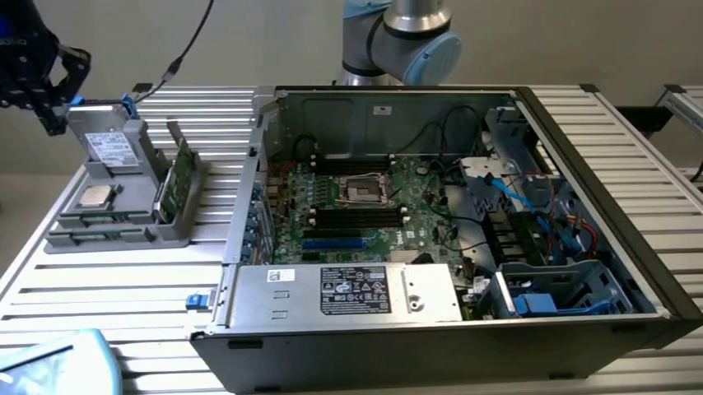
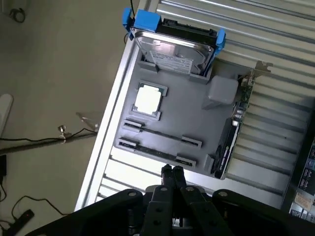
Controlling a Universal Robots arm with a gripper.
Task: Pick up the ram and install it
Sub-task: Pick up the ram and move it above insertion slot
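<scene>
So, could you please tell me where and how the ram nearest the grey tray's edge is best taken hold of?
Probably the middle of its top long edge, from straight above. The ram seems to stand on edge in the grey tray, both ends seated in small blocks, leaving the middle span free; pinch across its thin faces. The hand is shut now.

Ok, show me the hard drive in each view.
Exterior view: the hard drive stands at the exterior view's left, at the holder's back end.
Wrist view: it stands in blue brackets at one end of the holder.
Shared landmark: the CPU lying on the holder beside it.
</scene>
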